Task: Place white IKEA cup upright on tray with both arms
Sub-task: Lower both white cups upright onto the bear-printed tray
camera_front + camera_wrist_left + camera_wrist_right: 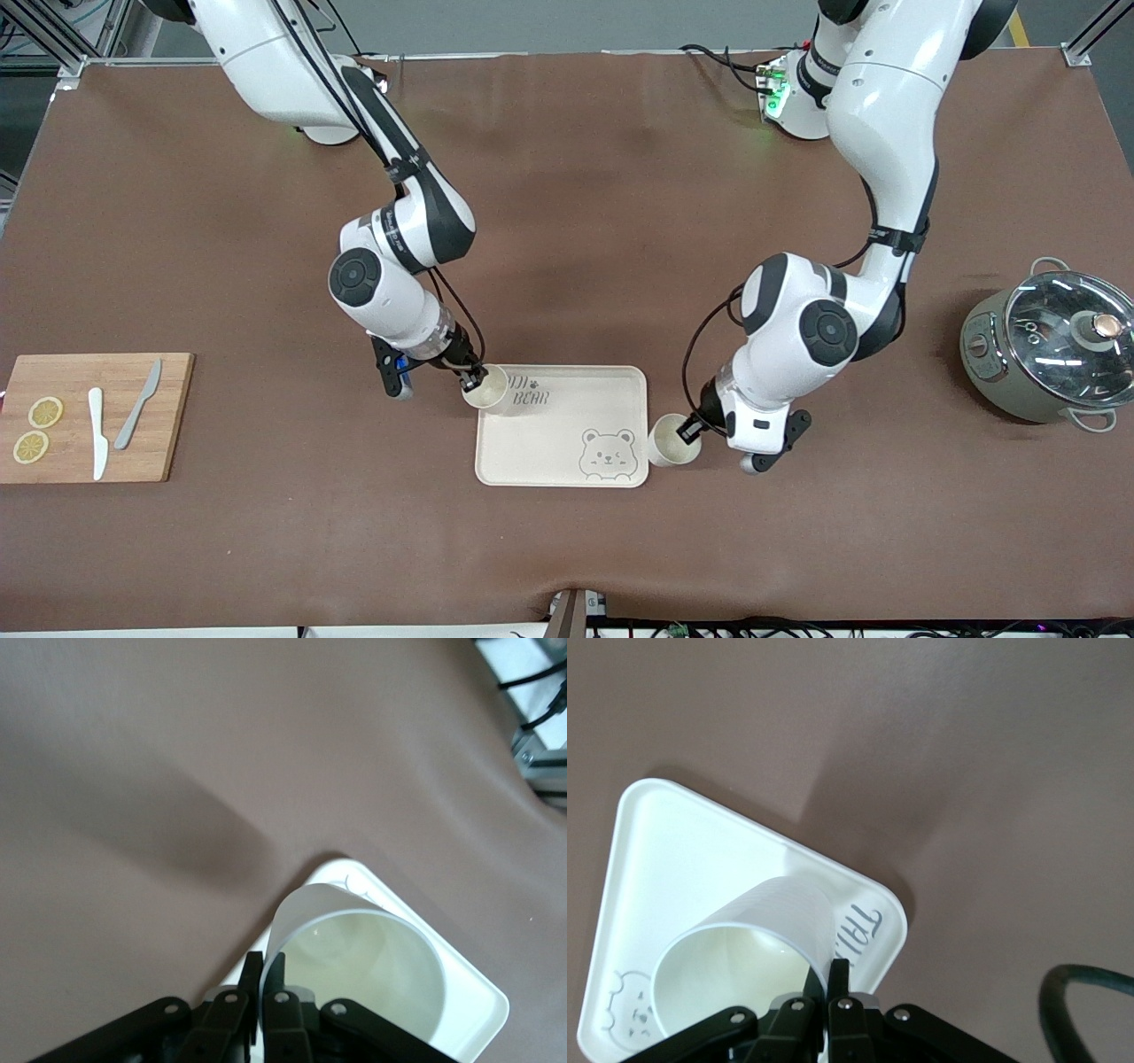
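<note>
The cream tray [549, 443] with "TAIJI BEAR" lettering and a bear face lies near the table's middle. My right gripper [472, 383] is shut on the rim of a white cup [487, 392], mouth up, over the tray's lettered corner. In the right wrist view, the gripper [826, 974] pinches the cup's [744, 948] wall above the tray [673, 842]. My left gripper [687, 431] is shut on the rim of a second white cup [671, 442], mouth up, beside the tray's edge toward the left arm's end. In the left wrist view, the gripper [268, 966] pinches that cup [363, 974] by the tray's corner [483, 1005].
A wooden cutting board [168, 416] with two lemon slices [37, 430], a white knife [97, 434] and a grey knife [137, 416] lies at the right arm's end. A grey pot with a glass lid [1054, 346] stands at the left arm's end.
</note>
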{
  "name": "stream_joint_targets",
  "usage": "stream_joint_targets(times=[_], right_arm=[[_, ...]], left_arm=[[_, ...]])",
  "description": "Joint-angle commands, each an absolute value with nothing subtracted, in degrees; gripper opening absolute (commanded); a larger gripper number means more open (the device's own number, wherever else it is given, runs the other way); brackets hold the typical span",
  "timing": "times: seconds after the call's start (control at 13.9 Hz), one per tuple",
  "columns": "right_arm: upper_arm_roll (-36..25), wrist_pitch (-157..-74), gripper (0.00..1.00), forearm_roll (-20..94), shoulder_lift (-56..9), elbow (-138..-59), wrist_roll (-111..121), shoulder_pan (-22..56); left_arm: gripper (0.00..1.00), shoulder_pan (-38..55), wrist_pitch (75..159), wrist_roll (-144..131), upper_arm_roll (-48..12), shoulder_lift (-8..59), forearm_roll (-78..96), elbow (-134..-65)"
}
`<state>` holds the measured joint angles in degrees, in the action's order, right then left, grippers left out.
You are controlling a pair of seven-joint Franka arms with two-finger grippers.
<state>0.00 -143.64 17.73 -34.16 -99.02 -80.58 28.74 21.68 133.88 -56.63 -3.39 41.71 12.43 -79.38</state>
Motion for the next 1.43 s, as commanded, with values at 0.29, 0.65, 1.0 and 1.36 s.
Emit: stream_joint_targets(times=[0.29, 0.65, 1.0, 1.36], right_arm=[[-0.88, -143.79, 0.04, 18.02, -38.06, -95.71, -81.65, 30.94], [-1.05, -142.83, 1.0, 17.84, -37.62, -95.54, -81.39, 31.2], [-1.14, -137.49, 1.0, 17.84, -34.11, -92.91, -80.95, 30.15], [-1.14, -108.53, 1.0, 17.84, -31.38, -83.34, -80.16, 24.18]], left_arm=[[0.0, 26.54, 133.95, -66.97, -2.81, 44.11, 6.17, -78.4], [0.0, 27.95, 134.12, -69.6, -2.81, 45.88, 4.48, -78.05], [0.0, 29.79, 134.03, -72.95, -2.81, 45.7, 4.31, -78.13], [0.0, 30.94, 134.03, -73.56, -2.9, 46.05, 4.22, -78.49]])
